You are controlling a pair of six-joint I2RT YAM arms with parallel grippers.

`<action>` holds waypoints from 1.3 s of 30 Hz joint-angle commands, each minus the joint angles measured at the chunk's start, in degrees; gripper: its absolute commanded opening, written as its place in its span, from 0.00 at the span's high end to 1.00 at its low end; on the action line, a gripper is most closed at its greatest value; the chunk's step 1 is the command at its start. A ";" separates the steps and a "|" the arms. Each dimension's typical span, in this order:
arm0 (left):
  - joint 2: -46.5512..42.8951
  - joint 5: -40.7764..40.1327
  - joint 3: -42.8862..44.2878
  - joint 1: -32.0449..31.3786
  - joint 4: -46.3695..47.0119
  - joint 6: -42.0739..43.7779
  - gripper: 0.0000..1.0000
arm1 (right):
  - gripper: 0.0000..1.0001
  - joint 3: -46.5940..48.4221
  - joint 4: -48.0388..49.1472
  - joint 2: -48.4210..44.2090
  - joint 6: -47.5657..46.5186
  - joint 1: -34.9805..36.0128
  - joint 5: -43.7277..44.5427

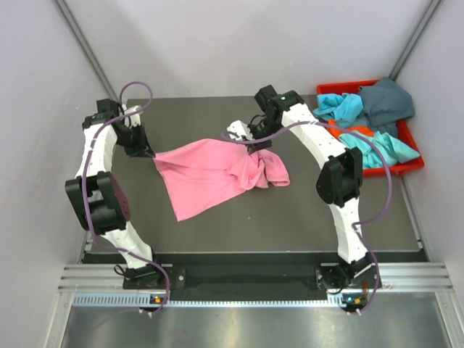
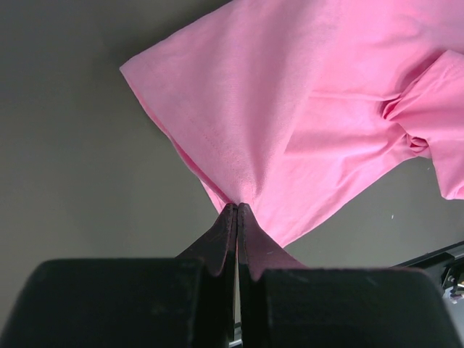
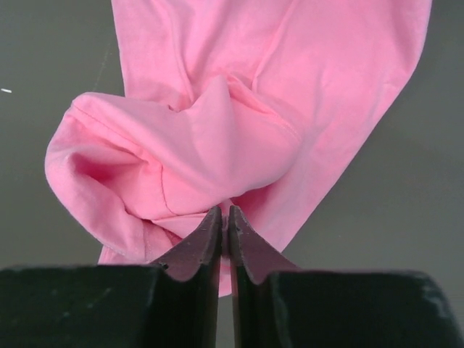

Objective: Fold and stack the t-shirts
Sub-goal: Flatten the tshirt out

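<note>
With the pink t-shirt (image 1: 210, 174) lying rumpled on the surface (image 1: 290, 217), pinched at its edge by the closed left tool (image 2: 237, 210) and at its bunched side by the closed right tool (image 3: 225, 214), the cloth is best drawn apart evenly, low and taut.

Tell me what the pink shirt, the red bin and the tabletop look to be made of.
The pink t-shirt: soft knit cloth, likely cotton jersey, matte; it folds, bunches and shows a stitched hem. The red bin: probably rigid plastic, smooth, with a straight moulded rim. The table: dark, smooth, matte sheet; material unclear.
</note>
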 commanded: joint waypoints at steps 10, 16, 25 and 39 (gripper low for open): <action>2.39 2.15 7.14 0.00 -0.03 1.04 1.00 | 1.00 2.59 18.64 -6.31 22.20 -0.86 3.24; 5.64 4.52 18.03 -0.09 -0.73 2.00 1.00 | 1.00 1.10 34.47 -12.64 39.53 -4.20 9.57; 5.38 9.88 30.53 -0.26 7.76 1.05 1.00 | 1.00 -0.83 43.01 -20.73 51.67 -6.92 21.17; -6.56 5.83 32.29 -0.26 16.33 -2.74 1.00 | 1.00 -9.52 45.13 -32.33 63.45 -11.93 26.45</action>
